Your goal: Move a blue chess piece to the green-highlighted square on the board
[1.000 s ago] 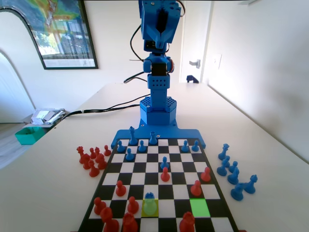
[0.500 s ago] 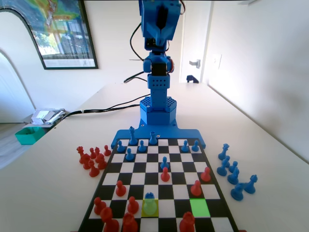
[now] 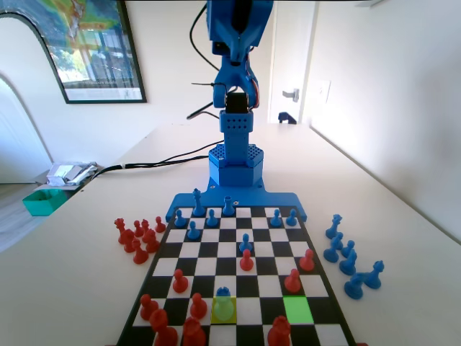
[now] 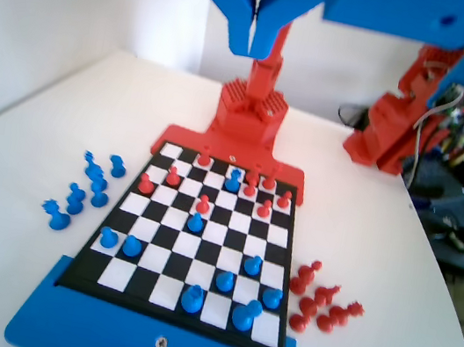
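A blue chess piece with a crown-like top stands on the paler yellow-green square near the board's close end in the fixed view. The bright green-highlighted square lies three squares to its right with nothing on it. In the wrist view the same piece stands among red pawns at the board's far end. My gripper hangs high above the board, its jaws pressed together with nothing between them. The blue arm rises from its base at the far end.
Red pawns stand close behind the green square, and a red piece stands in front of it. Several blue pieces stand off the board at the right, several red ones at the left. A teal box sits far left.
The arm's upper part has swung and lifted further towards the top of the fixed view. No piece on the board has moved.
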Controlling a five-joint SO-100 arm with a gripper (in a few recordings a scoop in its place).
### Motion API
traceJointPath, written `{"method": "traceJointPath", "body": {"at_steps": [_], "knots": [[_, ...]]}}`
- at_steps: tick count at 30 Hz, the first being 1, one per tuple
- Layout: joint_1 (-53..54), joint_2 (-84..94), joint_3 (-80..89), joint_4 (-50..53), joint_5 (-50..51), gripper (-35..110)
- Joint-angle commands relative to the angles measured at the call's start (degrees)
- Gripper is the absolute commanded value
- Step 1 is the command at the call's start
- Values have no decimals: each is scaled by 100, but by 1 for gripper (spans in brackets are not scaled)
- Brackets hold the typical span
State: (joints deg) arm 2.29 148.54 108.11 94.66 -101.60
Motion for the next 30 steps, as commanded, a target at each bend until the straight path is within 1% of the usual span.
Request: {"method": "traceJointPath", "body": {"at_steps": [1, 11, 19, 30], "knots": [[360, -510, -343, -202, -44, 1], [896, -1573, 378, -1846, 176, 1], [1020, -2777, 422, -2329, 343, 1], [589, -4096, 185, -2584, 870, 1]]}}
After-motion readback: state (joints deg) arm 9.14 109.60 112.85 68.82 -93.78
